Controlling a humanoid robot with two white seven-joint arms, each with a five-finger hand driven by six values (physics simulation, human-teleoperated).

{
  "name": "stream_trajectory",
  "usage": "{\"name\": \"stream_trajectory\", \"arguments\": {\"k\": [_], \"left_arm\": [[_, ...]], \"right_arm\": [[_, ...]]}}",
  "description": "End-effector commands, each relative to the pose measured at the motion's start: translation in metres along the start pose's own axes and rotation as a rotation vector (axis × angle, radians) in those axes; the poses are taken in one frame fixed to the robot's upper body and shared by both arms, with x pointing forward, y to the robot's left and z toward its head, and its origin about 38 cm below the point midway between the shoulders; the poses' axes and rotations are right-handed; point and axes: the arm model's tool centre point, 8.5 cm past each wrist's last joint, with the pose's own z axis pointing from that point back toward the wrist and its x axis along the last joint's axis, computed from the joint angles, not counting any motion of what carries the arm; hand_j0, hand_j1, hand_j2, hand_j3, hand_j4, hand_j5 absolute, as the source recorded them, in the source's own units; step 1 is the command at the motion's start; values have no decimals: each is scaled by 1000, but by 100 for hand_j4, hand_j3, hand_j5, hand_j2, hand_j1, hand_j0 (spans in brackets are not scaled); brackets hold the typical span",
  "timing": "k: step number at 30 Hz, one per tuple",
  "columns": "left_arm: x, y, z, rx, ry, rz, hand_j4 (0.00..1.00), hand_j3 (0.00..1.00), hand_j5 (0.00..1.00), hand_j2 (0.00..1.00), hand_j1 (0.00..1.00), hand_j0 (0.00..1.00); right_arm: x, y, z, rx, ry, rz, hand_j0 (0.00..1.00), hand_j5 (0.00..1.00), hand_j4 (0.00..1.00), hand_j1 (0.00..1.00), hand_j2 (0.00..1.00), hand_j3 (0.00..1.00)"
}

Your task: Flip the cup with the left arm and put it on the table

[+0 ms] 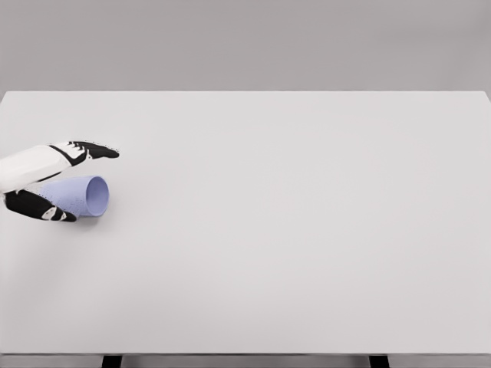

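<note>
A pale blue cup (80, 196) lies on its side near the left edge of the white table (291, 230), its open mouth facing right. My left hand (93, 185) comes in from the left edge and straddles the cup. Its black-and-white fingers (90, 150) stretch out straight above the cup with a visible gap to it. The thumb (38, 207) runs along the cup's lower side. The fingers are spread, not curled around the cup. The cup's base is hidden behind the palm. My right arm is out of view.
The table's far edge runs across the top against a grey wall. Its near edge (245, 354) shows at the bottom, with two dark legs below it. The cup sits close to the table's left edge.
</note>
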Motion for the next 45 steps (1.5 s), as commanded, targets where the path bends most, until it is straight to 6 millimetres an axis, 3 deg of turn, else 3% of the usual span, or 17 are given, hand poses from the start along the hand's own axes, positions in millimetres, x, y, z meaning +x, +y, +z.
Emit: {"name": "stream_trajectory", "arguments": {"k": [1, 6, 8, 17, 21, 27, 35, 45], "left_arm": [[-14, 5, 7, -6, 130, 28, 100, 100, 100, 100, 100, 100], [-17, 3, 13, 1, 144, 149, 100, 100, 100, 100, 100, 100], [-18, -7, 13, -17, 145, 175, 100, 100, 100, 100, 100, 100], [-22, -10, 10, -20, 190, 167, 100, 100, 100, 100, 100, 100], [-23, -28, -2, -35, 196, 179, 100, 100, 100, 100, 100, 100], [-22, -19, -4, -20, 193, 160, 100, 100, 100, 100, 100, 100], [-24, -30, -11, -33, 224, 169, 100, 100, 100, 100, 100, 100], [-24, -27, -12, -27, 225, 167, 100, 100, 100, 100, 100, 100]], "right_arm": [[0, 0, 0, 0, 0, -1, 100, 100, 100, 100, 100, 100], [0, 0, 0, 0, 0, -1, 100, 100, 100, 100, 100, 100], [0, 0, 0, 0, 0, 1, 100, 100, 100, 100, 100, 100], [0, 0, 0, 0, 0, -1, 100, 100, 100, 100, 100, 100], [0, 0, 0, 0, 0, 1, 100, 100, 100, 100, 100, 100], [0, 0, 0, 0, 0, -1, 100, 100, 100, 100, 100, 100], [0, 0, 0, 0, 0, 1, 100, 100, 100, 100, 100, 100], [0, 0, 0, 0, 0, -1, 100, 100, 100, 100, 100, 100]]}}
